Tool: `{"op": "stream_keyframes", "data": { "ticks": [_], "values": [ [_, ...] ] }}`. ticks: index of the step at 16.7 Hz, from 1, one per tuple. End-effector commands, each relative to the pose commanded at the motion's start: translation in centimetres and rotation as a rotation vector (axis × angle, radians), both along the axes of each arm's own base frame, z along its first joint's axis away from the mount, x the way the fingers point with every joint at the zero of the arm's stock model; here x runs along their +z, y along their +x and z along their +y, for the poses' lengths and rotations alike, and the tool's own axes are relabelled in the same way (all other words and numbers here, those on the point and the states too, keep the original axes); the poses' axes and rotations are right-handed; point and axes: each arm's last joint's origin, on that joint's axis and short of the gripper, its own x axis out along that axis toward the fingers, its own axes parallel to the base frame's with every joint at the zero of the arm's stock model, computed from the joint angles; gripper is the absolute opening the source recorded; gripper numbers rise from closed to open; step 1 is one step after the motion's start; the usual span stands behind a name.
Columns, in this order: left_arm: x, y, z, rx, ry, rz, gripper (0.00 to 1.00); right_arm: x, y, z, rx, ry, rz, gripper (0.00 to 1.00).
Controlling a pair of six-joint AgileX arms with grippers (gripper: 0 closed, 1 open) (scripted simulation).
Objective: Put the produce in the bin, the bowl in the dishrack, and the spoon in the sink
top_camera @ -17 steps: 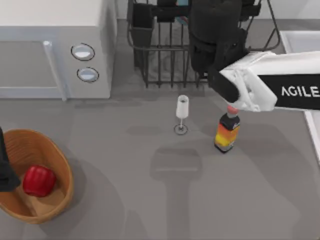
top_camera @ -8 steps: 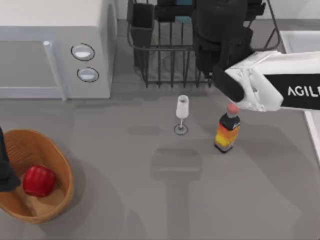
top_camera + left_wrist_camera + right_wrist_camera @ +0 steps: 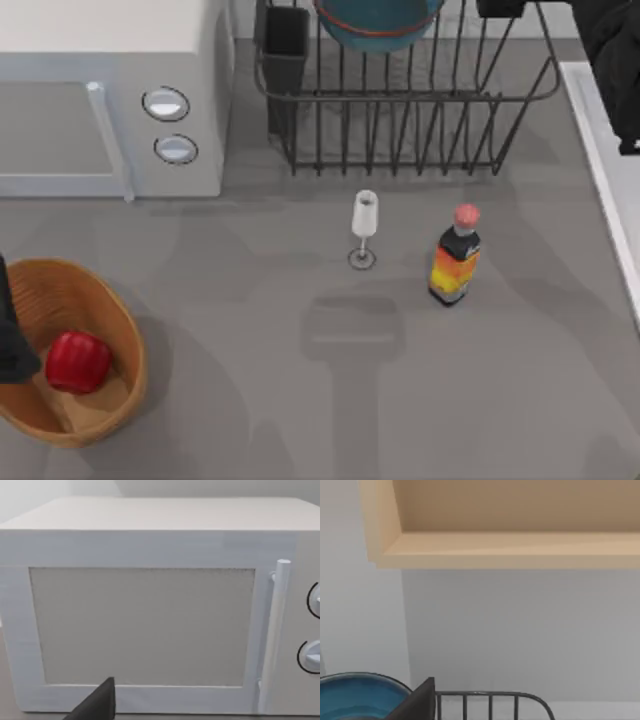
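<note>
The teal bowl (image 3: 375,22) with a reddish rim rests in the black wire dishrack (image 3: 400,100) at the back; its blue inside also shows in the right wrist view (image 3: 360,697). The red produce (image 3: 78,362) lies in the wicker bin (image 3: 40,290) at the front left. The sink (image 3: 598,110) is a pale strip along the right edge. The spoon is out of view. My right arm (image 3: 615,55) hangs over the sink's back corner, apart from the bowl. My left arm (image 3: 8,340) is parked beside the bin. One dark finger (image 3: 420,702) (image 3: 97,705) shows in each wrist view.
A white microwave (image 3: 110,100) fills the back left, and the left wrist view faces its door (image 3: 145,625). A small wine glass (image 3: 365,225) and a sauce bottle (image 3: 455,258) stand in front of the rack. A black cup (image 3: 285,40) sits at the rack's left corner.
My right arm has drawn back from over the dishrack to the top right corner, uncovering the bowl, which stays in the rack. The left arm has not moved.
</note>
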Motion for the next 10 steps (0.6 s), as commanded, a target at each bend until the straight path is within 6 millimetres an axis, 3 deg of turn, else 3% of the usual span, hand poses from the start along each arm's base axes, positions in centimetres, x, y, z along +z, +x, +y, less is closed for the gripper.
{"op": "stream_keyframes", "data": {
  "ticks": [3, 5, 8, 10],
  "values": [
    [0.0, 0.0, 0.0, 0.000, 0.000, 0.000, 1.00, 2.1, -6.6, -5.8, 0.001, 0.019, -0.052, 1.00],
    [0.0, 0.0, 0.0, 0.000, 0.000, 0.000, 1.00, 1.7, -11.4, -9.0, 0.001, 0.027, -0.093, 1.00],
    [0.0, 0.0, 0.0, 0.000, 0.000, 0.000, 1.00, -1.8, -16.9, -12.0, 0.001, 0.022, -0.117, 1.00],
    [0.0, 0.0, 0.0, 0.000, 0.000, 0.000, 1.00, -5.2, -19.0, -13.1, 0.002, 0.012, -0.099, 1.00]
  ]
}}
